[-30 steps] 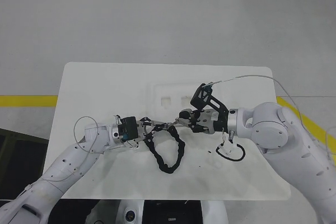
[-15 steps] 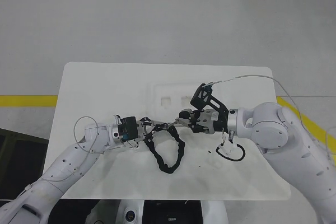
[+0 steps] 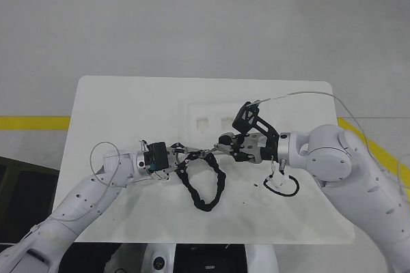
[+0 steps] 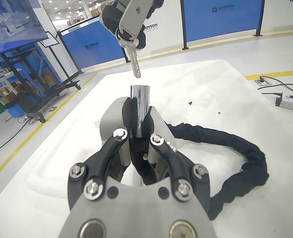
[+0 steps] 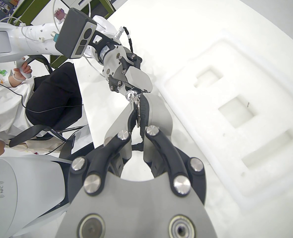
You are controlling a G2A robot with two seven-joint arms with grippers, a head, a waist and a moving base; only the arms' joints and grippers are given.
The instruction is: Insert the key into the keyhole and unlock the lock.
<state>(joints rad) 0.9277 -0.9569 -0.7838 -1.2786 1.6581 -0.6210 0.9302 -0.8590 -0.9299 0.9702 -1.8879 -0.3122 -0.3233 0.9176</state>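
My left gripper (image 4: 139,115) is shut on the chrome lock cylinder (image 4: 139,105), whose end face points away from the wrist. A black fabric-covered chain (image 4: 235,149) runs from the lock and lies looped on the white table (image 3: 123,109). My right gripper (image 4: 131,25) is shut on the head of a silver key (image 4: 134,63). The key's tip hangs just short of the cylinder's end, with a small gap between them. In the top view the left gripper (image 3: 181,154) and the right gripper (image 3: 222,147) face each other at the table's middle, above the chain (image 3: 212,191).
A white foam tray (image 3: 212,116) with rectangular recesses (image 5: 235,110) lies just behind the grippers. Small black specks (image 4: 190,103) dot the table beyond the lock. The table's near edge runs close below the chain loop.
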